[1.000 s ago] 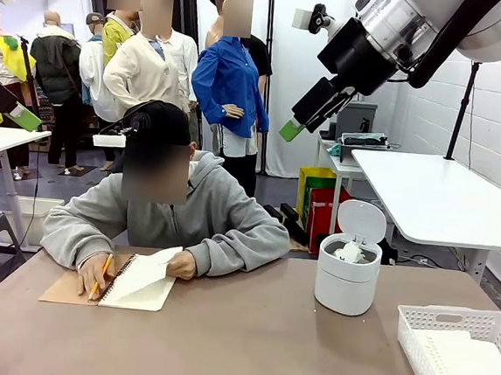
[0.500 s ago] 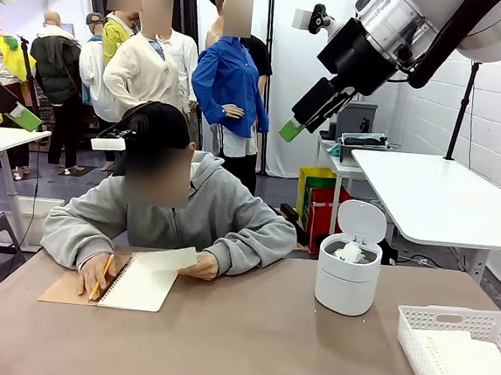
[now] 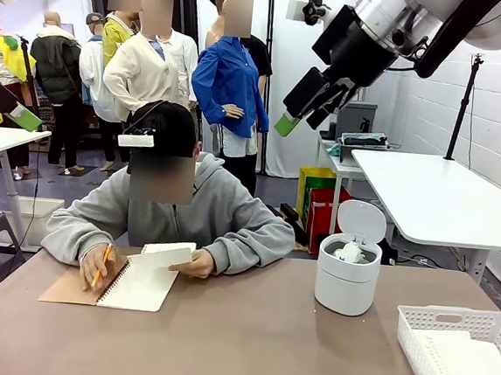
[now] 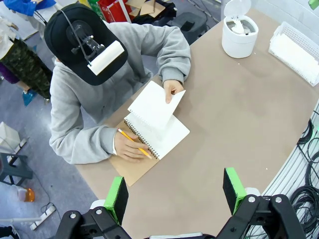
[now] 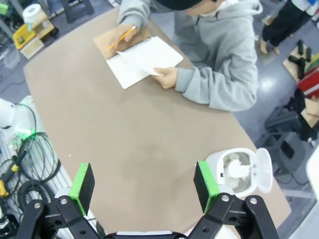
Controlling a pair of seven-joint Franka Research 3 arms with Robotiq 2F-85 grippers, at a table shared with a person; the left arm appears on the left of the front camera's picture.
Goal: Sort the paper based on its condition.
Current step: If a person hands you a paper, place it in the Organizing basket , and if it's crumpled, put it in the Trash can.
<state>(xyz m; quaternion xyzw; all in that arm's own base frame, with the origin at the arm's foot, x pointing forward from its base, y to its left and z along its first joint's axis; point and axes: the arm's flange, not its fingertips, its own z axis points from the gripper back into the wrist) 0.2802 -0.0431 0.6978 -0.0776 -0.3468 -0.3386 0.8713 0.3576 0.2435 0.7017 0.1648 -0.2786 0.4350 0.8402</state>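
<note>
Partly done: a wad (image 3: 348,251) sits in the bin (image 3: 345,288), sheets (image 3: 471,372) in the tray (image 3: 450,317). Your left fingers (image 4: 117,198) and right fingers (image 5: 81,186) stand apart, empty; the person's page (image 3: 167,254) isn't sorted yet.

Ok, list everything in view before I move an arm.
table: one, brown.
notebook: one, white pages, brown card, table's far left.
sheet: one, white, smooth, raised over the notebook in the person's hand.
pencil: one, yellow, person's other hand.
bin: one, white, lid open, right of centre.
wad: one, white, inside the bin.
basket: one, white, near right corner, flat sheets inside.
person: one, grey hoodie, far side.
left gripper: one, open, above the table.
right gripper: one, open, above the table.
</note>
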